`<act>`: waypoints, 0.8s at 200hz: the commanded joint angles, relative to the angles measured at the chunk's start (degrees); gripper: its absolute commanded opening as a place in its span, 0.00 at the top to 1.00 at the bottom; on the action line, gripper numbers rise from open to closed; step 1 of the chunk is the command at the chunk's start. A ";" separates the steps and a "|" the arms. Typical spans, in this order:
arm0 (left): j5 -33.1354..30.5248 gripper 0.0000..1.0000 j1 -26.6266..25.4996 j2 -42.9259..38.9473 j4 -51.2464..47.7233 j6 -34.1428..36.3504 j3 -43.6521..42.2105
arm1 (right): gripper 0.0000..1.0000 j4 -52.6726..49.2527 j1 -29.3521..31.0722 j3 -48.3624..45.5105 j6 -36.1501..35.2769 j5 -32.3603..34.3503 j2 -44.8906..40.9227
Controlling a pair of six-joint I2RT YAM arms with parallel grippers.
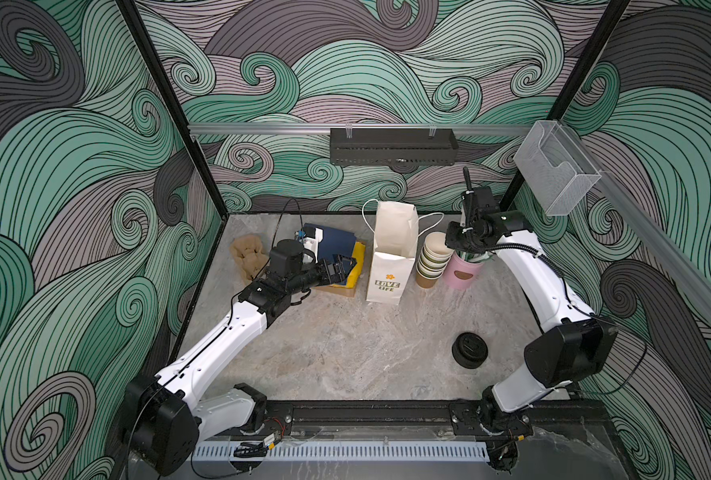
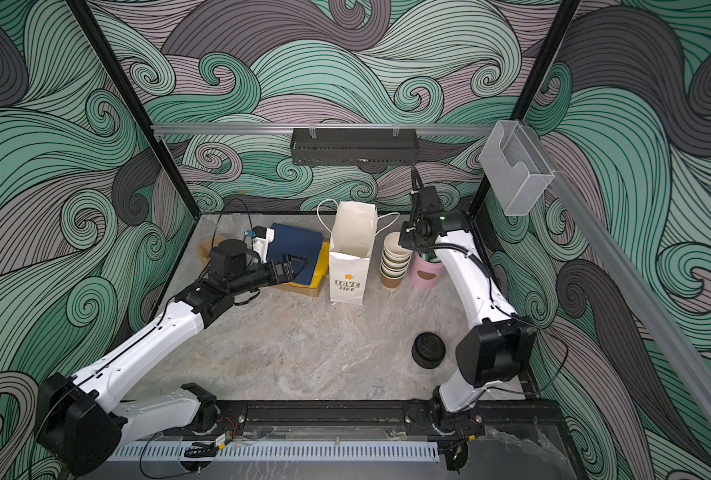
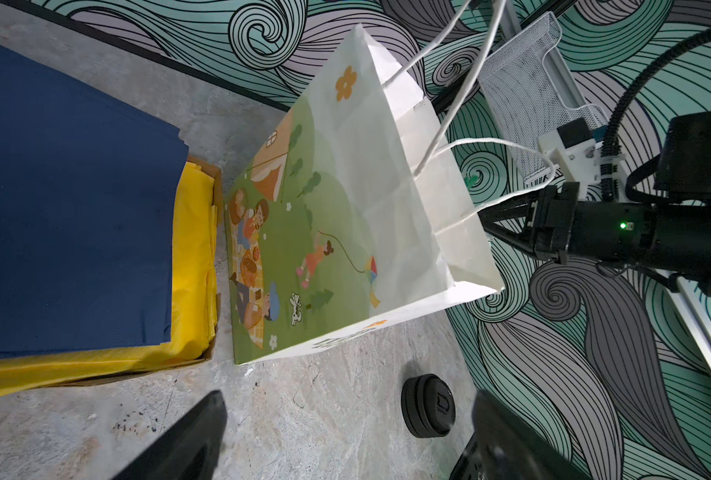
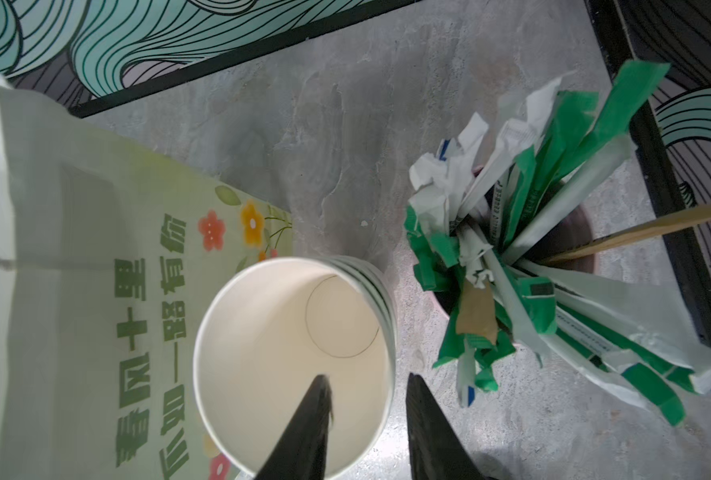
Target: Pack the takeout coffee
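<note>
Step looks like cup pick: right tool (image 4: pixel 368 377), narrow, straddles top rim of lidless stack (image 4: pixel 279 332) nr far edge of surface (image 1: pixel 345 357), grip unclear; left tool (image 1: pixel 339 269) wide, empty; no capped coffee in view; next needs firm pinch, straight lift.

Free room: I read the front-centre worktop (image 1: pixel 337 345) as bare, wide enough for either arm. Sole obstacle there: black lid stack (image 1: pixel 469 350), right side, near the right arm's elbow.

Back row is crowded, L to R: napkin box (image 1: pixel 347 289), paper bag (image 1: pixel 391 266), cup stack (image 1: pixel 432 262), pink holder (image 1: pixel 464 272) w/ wrapped straws (image 4: pixel 553 257).

- Box-to-bag gap: narrow. Left claw (image 1: pixel 342 267) hangs over the box by that gap, jaws wide.
- Bag mouth: open, access from above; handles splay out to the left and right.
- Cup stack: just beside both bag and holder, no side passage.
- Right claw (image 4: pixel 366 378): straddles the top cup's rim, one finger inside, one outside; straws fan close by.
</note>
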 commanded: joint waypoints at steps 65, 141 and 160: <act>-1.23 0.05 -0.62 -2.92 3.09 -1.13 -0.89 | 0.75 -1.39 -0.02 2.63 -1.11 2.36 4.25; -2.94 0.05 -0.62 -5.05 2.52 -1.22 -1.60 | 0.91 -1.20 0.04 2.69 -0.84 0.66 5.54; -3.69 0.05 -0.60 -5.69 2.60 -1.13 -1.73 | 0.91 -1.21 -0.04 2.83 -1.06 1.03 4.80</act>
